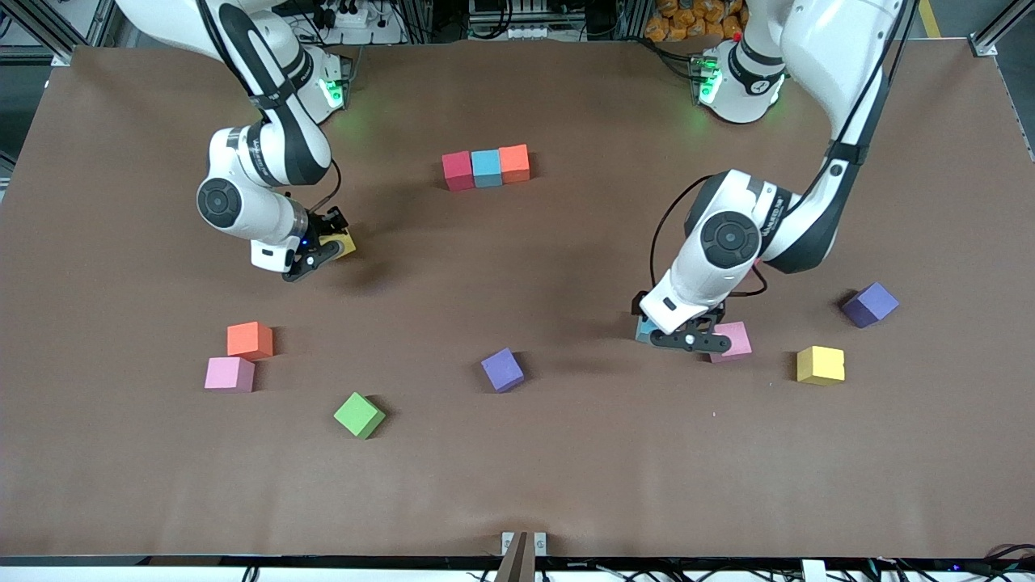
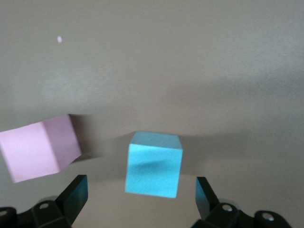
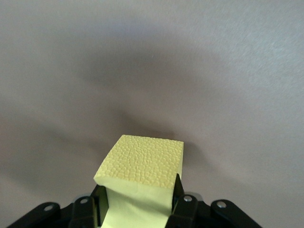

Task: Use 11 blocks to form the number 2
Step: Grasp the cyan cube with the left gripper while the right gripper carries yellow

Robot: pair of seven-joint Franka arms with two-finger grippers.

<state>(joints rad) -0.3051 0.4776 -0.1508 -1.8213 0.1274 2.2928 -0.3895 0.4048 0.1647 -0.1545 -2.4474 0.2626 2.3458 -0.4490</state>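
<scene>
the right gripper (image 3: 137, 202) has its jaws closed on a pale yellow block (image 3: 142, 175), pinching two opposite flat faces low on the cube, toward the right arm's end of the surface (image 1: 566, 453). the left gripper (image 2: 142, 199) hangs with jaws wide apart over a light blue block (image 2: 154, 164), a pink block (image 2: 40, 147) just beside it at about nine o'clock in the left wrist view.

the yellow block's top is pebbled, matte foam with crisp edges; it looks very light and slightly soft, so a gentle squeeze on parallel sides should do, and the rough skin ought not to slip.

in the front view a row of red block (image 1: 458, 170), blue block (image 1: 486, 167) and orange block (image 1: 514, 162) sits touching at twelve o'clock from the surface's middle. loose cubes lie lower: orange (image 1: 250, 339) and pink (image 1: 230, 374) at eight o'clock, a green block (image 1: 359, 415) at seven.
</scene>
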